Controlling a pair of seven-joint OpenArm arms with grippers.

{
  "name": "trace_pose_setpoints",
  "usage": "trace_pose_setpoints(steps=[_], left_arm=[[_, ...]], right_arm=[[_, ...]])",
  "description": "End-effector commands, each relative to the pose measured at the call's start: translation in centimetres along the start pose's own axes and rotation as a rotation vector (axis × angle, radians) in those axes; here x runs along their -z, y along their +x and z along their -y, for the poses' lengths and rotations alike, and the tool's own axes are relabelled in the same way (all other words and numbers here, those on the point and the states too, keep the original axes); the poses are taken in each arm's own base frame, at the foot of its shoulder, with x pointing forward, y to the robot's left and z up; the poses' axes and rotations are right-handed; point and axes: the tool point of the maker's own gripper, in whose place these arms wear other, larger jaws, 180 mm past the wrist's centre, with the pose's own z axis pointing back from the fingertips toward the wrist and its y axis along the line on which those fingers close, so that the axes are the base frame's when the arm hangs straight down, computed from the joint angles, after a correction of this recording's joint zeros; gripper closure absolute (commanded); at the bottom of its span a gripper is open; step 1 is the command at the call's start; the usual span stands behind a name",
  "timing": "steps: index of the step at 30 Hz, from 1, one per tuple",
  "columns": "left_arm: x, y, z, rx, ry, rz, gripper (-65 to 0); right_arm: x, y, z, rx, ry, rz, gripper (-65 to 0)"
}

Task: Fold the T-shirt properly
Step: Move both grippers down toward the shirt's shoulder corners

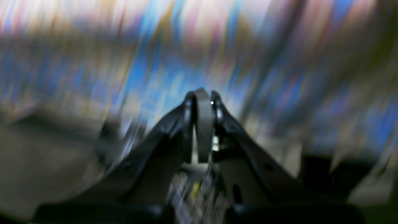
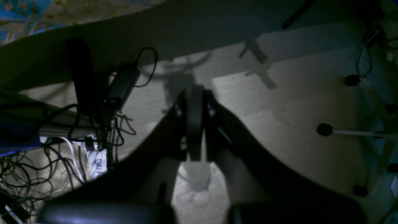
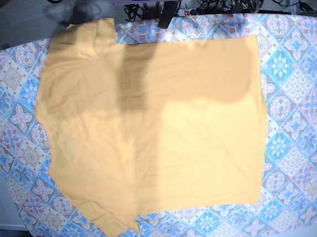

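Left gripper [image 1: 203,98]: dark, two-fingered pincer, seen at centre of the left wrist view with jaws pressed together and nothing between them. The background is heavily smeared; only blue, pink and tan streaks can be made out behind it.

Right gripper [image 2: 195,93]: dark pincer of the same build, seen at centre of the right wrist view, jaws likewise closed with nothing held. A pale grey carpeted floor [image 2: 279,118] is seen beyond it. A tangle of black cables [image 2: 62,146] with a black power adapter [image 2: 122,84] is located at the left of that frame, and a strip of patterned cloth at its upper left corner.

Large plain mustard-yellow short-sleeved fabric T-shirt [image 3: 154,135]: spread flat, filling the middle of the base view, sleeves toward the left of the frame, straight hem at the right. A broad shadow is cast across its upper part.

Blue-and-pink diamond-patterned tablecloth [image 3: 301,95]: lies beneath the shirt, exposed around all its edges.
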Motion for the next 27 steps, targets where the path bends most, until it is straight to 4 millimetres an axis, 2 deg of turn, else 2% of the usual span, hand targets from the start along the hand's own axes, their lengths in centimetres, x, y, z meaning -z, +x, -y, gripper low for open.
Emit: trace_pose_setpoints(steps=[1, 6, 10, 13, 19, 25, 27], left_arm=[[-1.1, 1.0, -0.4, 0.005, -0.009, 0.043, 0.0], [-0.9, 7.5, 1.0, -0.073, -0.057, 0.260, 0.0], [-0.7, 10.2, 2.2, -0.105, -0.105, 0.253, 0.0], [-0.5, 11.8, 2.9, -0.127, -0.130, 0.235, 0.0], [-0.1, 14.0, 3.5, -0.152, -0.150, 0.242, 0.0], [-0.6, 13.8, 3.3, -0.148, -0.152, 0.237, 0.0], [-0.9, 13.9, 2.6, -0.137, -0.138, 0.235, 0.0]], right_arm=[[-0.9, -0.1, 0.8, -0.013, -0.012, 0.005, 0.0], [-0.9, 0.0, 0.8, -0.013, -0.012, 0.008, 0.0], [0.1, 1.3, 0.7, -0.006, -0.011, 0.068, 0.0], [-0.3, 2.0, 2.1, -0.003, -0.056, 0.105, 0.0], [-1.1, 4.9, 4.5, 0.002, -0.136, 0.232, 0.0], [-2.2, 8.3, 5.5, -0.026, -0.115, 0.352, 0.0], [-2.6, 9.4, 5.5, -0.030, -0.103, 0.387, 0.0]])
